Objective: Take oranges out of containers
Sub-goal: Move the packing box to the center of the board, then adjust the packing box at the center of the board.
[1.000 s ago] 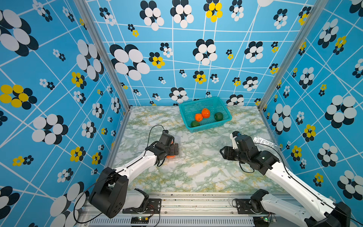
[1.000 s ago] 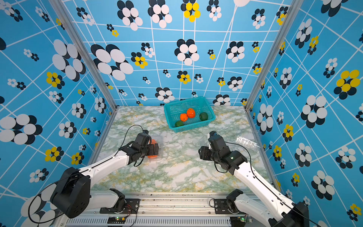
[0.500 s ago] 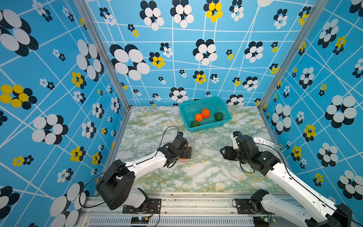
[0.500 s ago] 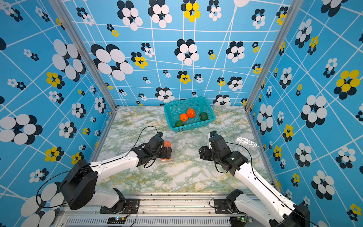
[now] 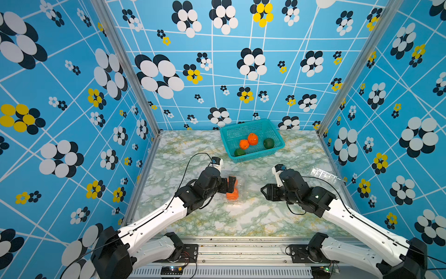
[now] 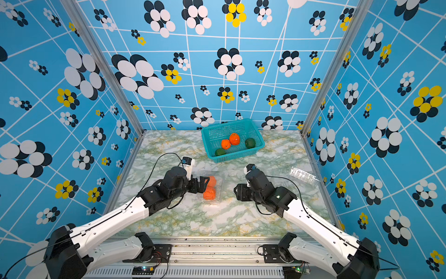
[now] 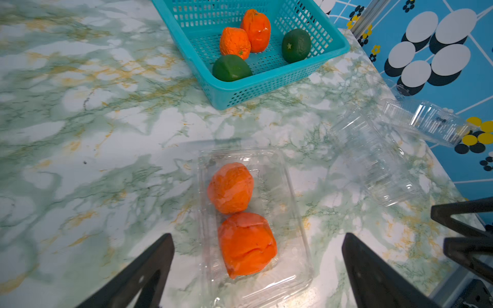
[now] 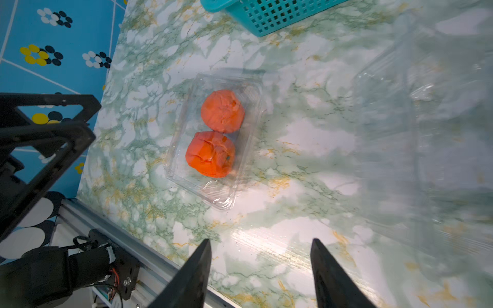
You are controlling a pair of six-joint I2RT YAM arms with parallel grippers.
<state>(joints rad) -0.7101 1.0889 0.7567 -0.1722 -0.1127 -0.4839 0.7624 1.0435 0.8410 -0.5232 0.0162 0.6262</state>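
Note:
A clear container (image 5: 237,193) (image 6: 218,187) lies mid-table, its lid down over two oranges (image 7: 230,188) (image 7: 246,244) lying end to end. My left gripper (image 5: 230,187) (image 7: 257,237) is open, its fingers (image 7: 160,256) standing wide on either side of the container's near end, apart from the plastic. My right gripper (image 5: 266,192) (image 8: 261,241) is open over bare marble to the container's right, nothing between its fingers. From the right wrist the container (image 8: 186,170) and both oranges (image 8: 222,110) show ahead.
A teal basket (image 5: 255,154) (image 7: 266,88) at the back holds two more oranges (image 5: 244,144) and two green fruits (image 5: 268,143). Empty clear containers (image 5: 323,175) (image 7: 373,157) (image 7: 424,121) lie by the right wall. Patterned walls close in three sides of the table.
My left gripper and the container with its two oranges have shifted rightward from the left side toward the table's middle. The right arm has moved a little leftward.

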